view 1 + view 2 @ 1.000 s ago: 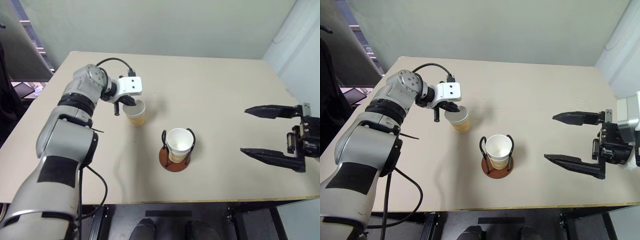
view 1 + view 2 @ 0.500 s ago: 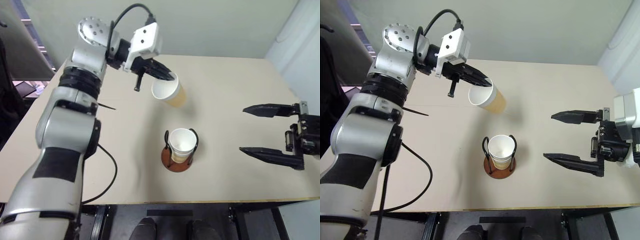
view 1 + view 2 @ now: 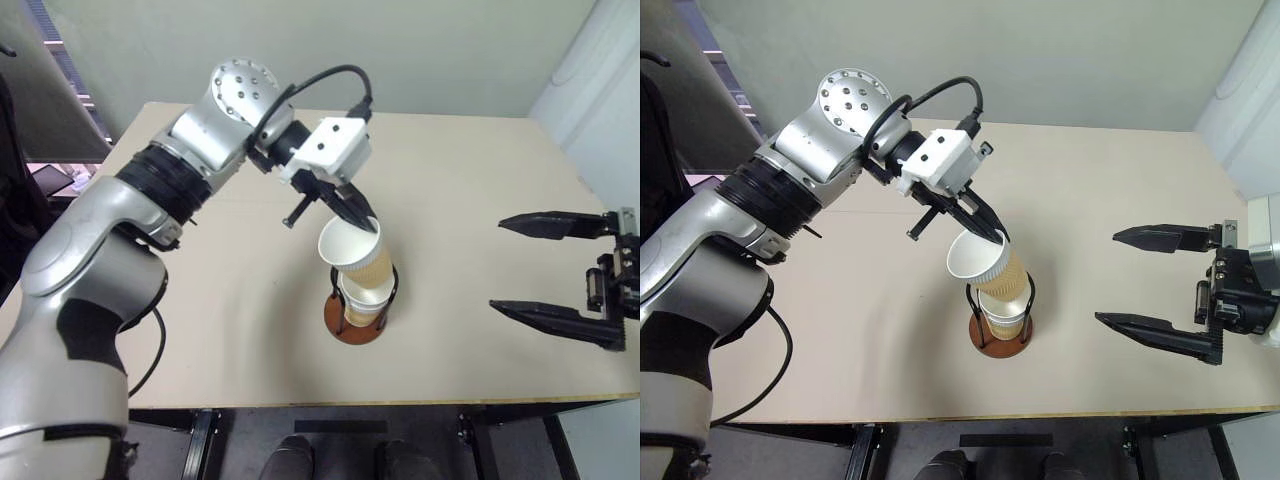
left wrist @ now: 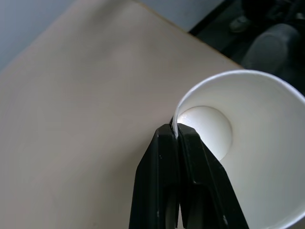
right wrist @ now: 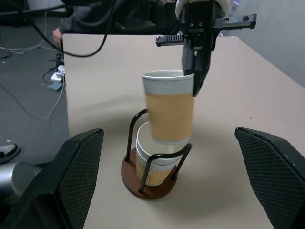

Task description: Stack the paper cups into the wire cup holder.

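Left gripper (image 3: 368, 226) jaws pinch a paper cup (image 3: 354, 254) rim – right gripper (image 3: 528, 266) jaws spread, empty.

Even, soft overhead light, faint shadows on the table (image 3: 470, 180), slight blur in the wrist views

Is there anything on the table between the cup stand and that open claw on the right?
Nothing: bare table separates wire cup holder and right gripper, per both eye views.
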Controlling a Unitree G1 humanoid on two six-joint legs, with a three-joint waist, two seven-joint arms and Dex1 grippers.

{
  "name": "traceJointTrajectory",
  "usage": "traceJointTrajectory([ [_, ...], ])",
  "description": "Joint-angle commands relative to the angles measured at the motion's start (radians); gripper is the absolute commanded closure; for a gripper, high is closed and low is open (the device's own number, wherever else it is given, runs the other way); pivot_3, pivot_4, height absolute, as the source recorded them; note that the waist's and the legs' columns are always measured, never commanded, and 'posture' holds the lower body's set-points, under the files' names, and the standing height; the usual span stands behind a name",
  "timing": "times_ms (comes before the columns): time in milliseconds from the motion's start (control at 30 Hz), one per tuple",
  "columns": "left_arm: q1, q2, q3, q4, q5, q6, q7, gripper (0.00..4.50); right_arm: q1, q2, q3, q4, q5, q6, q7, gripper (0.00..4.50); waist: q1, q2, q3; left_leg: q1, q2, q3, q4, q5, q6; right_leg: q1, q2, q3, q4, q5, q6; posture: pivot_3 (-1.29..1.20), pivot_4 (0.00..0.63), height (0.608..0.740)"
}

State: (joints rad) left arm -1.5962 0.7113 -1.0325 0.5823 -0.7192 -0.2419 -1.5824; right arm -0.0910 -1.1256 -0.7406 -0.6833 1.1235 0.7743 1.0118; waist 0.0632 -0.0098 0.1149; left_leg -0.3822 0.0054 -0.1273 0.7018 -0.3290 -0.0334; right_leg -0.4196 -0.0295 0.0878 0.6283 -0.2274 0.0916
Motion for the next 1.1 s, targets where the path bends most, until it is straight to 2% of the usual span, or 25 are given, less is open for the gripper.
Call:
traceJointTrajectory([
  [33,-0.048,0.011,-0.020,-0.011,-0.038,-0.029,-0.032,4.48,0.013,0.000,-0.052,-0.027,0.018,-0.001,-0.021,0.00,0.000,0.000,0.000,0.000,0.000,0.000,0.000,0.000,0.000,0.000,-0.001,0.000,0.000,0.000,0.000,0.00,0.150,0.740],
  [333,-0.059,0.013,-0.117,-0.014,-0.016,-0.103,-0.032,4.48,0.021,0.000,-0.045,-0.039,0.025,-0.011,-0.048,0.00,0.000,0.000,0.000,0.000,-0.001,-0.001,0.000,0.000,0.000,0.000,0.001,0.000,0.000,0.000,0.000,0.00,0.150,0.740],
  [433,-0.051,-0.022,-0.120,0.040,0.044,-0.140,-0.032,4.48,0.022,0.001,-0.043,-0.043,0.026,-0.013,-0.054,0.00,0.002,0.000,0.000,0.000,-0.001,-0.001,0.000,0.000,0.000,0.000,0.000,-0.001,0.000,0.000,0.000,0.00,0.150,0.740],
  [600,-0.042,-0.038,-0.117,0.044,0.051,-0.132,-0.032,4.48,0.031,0.003,-0.047,-0.049,0.027,-0.013,-0.059,0.00,0.002,0.000,0.000,0.000,-0.001,-0.001,0.000,0.000,0.000,0.000,0.000,-0.001,0.000,0.000,0.000,0.00,0.150,0.740],
  [700,-0.042,-0.047,-0.109,0.054,0.051,-0.123,-0.032,3.86,0.037,0.003,-0.053,-0.052,0.029,-0.012,-0.061,0.00,0.002,0.000,0.000,-0.001,-0.001,-0.001,0.000,0.000,0.000,0.000,0.001,-0.001,0.001,0.000,0.000,0.00,0.150,0.740],
  [867,-0.041,-0.067,-0.093,0.079,0.061,-0.126,-0.032,2.07,0.042,0.003,-0.054,-0.051,0.025,-0.014,-0.061,0.00,0.003,0.000,0.000,-0.001,-0.001,-0.001,0.000,0.000,0.000,0.000,0.001,-0.001,0.001,0.000,0.000,0.00,0.150,0.740],
  [967,-0.032,-0.103,-0.046,0.128,0.095,-0.141,-0.032,0.94,0.042,0.003,-0.049,-0.047,0.020,-0.018,-0.059,0.00,0.004,0.000,0.000,-0.001,-0.001,-0.001,0.000,0.000,0.000,0.001,0.001,-0.001,0.000,0.000,0.000,0.00,0.150,0.740],
  [1067,-0.022,-0.134,0.008,0.167,0.130,-0.147,-0.032,0.02,0.038,0.002,-0.038,-0.039,0.013,-0.025,-0.054,0.00,0.004,0.000,0.000,-0.001,-0.001,0.000,0.000,0.000,0.000,0.001,0.001,-0.001,0.001,0.000,0.000,0.00,0.150,0.740],
  [1100,-0.020,-0.137,0.021,0.172,0.136,-0.144,-0.032,0.02,0.035,0.001,-0.033,-0.035,0.010,-0.028,-0.052,0.00,0.004,0.000,0.000,-0.001,-0.001,0.000,0.000,0.000,0.000,0.001,0.001,-0.001,0.001,0.000,0.000,0.00,0.150,0.740],
])
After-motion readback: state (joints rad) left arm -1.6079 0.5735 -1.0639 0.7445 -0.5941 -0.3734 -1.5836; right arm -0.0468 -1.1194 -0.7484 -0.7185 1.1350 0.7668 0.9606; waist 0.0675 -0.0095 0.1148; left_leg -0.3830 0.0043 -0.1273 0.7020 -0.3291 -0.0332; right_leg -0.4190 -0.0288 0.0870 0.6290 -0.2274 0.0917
